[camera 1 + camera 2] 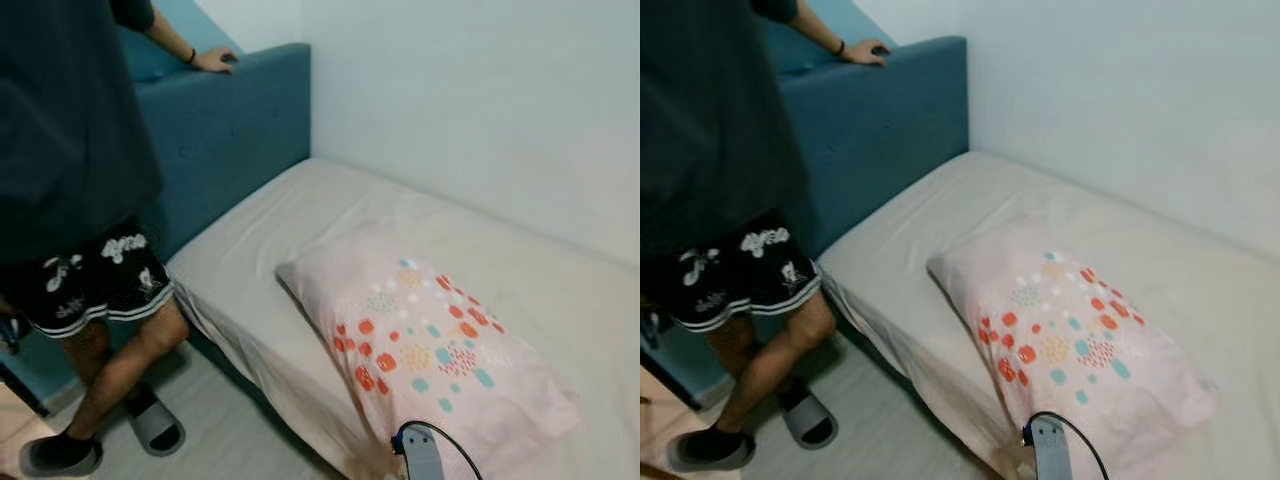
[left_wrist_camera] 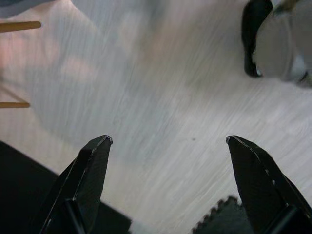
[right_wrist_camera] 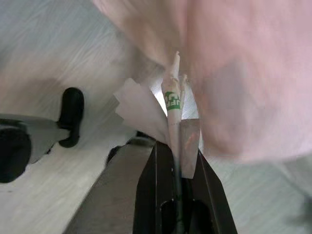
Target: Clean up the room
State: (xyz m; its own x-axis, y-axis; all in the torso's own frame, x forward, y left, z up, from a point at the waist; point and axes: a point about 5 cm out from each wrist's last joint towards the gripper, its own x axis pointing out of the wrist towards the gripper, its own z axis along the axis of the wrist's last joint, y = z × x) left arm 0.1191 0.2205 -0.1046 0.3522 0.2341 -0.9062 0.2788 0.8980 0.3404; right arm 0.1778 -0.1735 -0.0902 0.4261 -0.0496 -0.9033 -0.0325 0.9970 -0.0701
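The right pincer point(image 3: 178, 161) is seen pressed together on a thin white paper wrapper point(image 3: 170, 105) with green print, its crumpled end sticking out just past the fingertips. Immediately beyond the wrapper, and apparently touching it, lies the pink pillow point(image 1: 425, 345), blurred at this range. Beside the pincer, lower down, pale wood-look floor point(image 3: 44, 161) and a grey-and-black slipper point(image 3: 29, 141) are recorded.

The left pincer point(image 2: 168, 141) is held apart, nothing between its fingers, pointed at bare floor. A second slipper point(image 2: 273, 44) lies well beyond it, off to one side; thin wooden rods point(image 2: 19, 25) are seen at the opposite edge.

From the head views, the pillow, patterned with red, teal and orange dots, is found lying on a bed point(image 1: 300, 215) with a beige sheet, against a white wall point(image 1: 470, 90). A grey arm part with a black cable point(image 1: 425, 455) shows at the pillow's near corner. A blue headboard point(image 1: 230, 125) closes the bed's far end. A person point(image 1: 80, 160) in a dark shirt and patterned shorts stands alongside the bed, one hand point(image 1: 215, 60) resting on the headboard top, occupying the floor space there.

The wrapper is visible at the wrist only; the bed and person are shown by the head views.
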